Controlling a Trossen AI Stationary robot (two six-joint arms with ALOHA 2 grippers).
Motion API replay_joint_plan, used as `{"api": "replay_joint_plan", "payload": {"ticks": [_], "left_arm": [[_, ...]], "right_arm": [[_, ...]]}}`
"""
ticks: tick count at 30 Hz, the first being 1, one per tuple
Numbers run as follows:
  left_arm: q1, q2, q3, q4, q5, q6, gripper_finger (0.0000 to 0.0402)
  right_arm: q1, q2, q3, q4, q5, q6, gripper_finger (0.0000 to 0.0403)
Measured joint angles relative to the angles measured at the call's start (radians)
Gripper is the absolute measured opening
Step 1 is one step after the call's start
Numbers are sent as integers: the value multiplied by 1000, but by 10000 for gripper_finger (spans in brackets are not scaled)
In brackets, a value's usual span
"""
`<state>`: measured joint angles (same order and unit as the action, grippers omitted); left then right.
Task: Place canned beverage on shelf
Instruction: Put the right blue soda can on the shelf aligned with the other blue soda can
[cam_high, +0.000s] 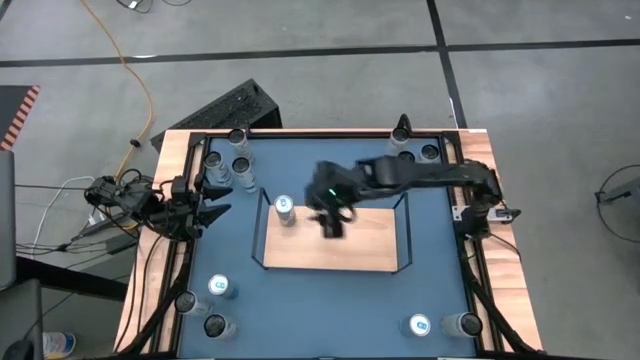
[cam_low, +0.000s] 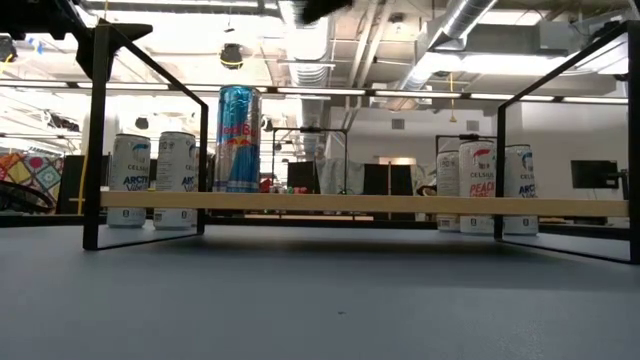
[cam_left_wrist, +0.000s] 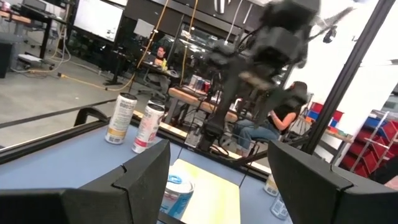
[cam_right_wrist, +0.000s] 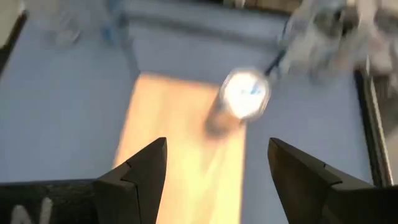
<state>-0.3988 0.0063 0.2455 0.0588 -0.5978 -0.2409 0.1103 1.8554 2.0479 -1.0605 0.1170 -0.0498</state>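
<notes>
The shelf (cam_high: 350, 250) is a light-wood board in a black wire frame at the table's middle. One blue-and-silver canned beverage (cam_high: 285, 208) stands upright on the board near its far left corner, and the low view shows the canned beverage (cam_low: 238, 138) on the shelf board (cam_low: 400, 204). My right gripper (cam_high: 333, 222) hovers above the shelf, to the can's right, open and empty. In its wrist view the right gripper (cam_right_wrist: 217, 155) looks down at the can's top (cam_right_wrist: 245, 93), well ahead of the fingers. My left gripper (cam_high: 213, 198) waits open at the table's left edge.
Loose cans stand upright on the blue tabletop: three at the far left (cam_high: 240, 172), three at the far right (cam_high: 430, 152), three at the near left (cam_high: 220, 287), two at the near right (cam_high: 420, 325). People sit in the room beyond (cam_left_wrist: 280, 118).
</notes>
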Motion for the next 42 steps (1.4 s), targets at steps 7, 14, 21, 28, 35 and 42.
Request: {"api": "replay_joint_plan", "payload": {"ticks": [7, 14, 21, 28, 35, 42], "left_arm": [[0, 0, 0, -1, 9, 22, 256], [0, 0, 0, -2, 9, 36, 256], [0, 0, 0, -14, 8, 19, 256], [0, 0, 0, -31, 8, 9, 256], [0, 0, 0, -57, -11, -3, 256], [0, 0, 0, -56, -20, -24, 256]], "right_arm": [[270, -76, 36, -433, 242, 519, 260], [549, -72, -27, -503, 322, 1031, 260], [697, -59, -145, -511, 189, 1478, 260], [797, -60, -214, -510, 63, 1580, 260], [865, -61, -239, -470, 67, 1424, 260], [862, -60, -241, -413, 89, 1022, 260]]}}
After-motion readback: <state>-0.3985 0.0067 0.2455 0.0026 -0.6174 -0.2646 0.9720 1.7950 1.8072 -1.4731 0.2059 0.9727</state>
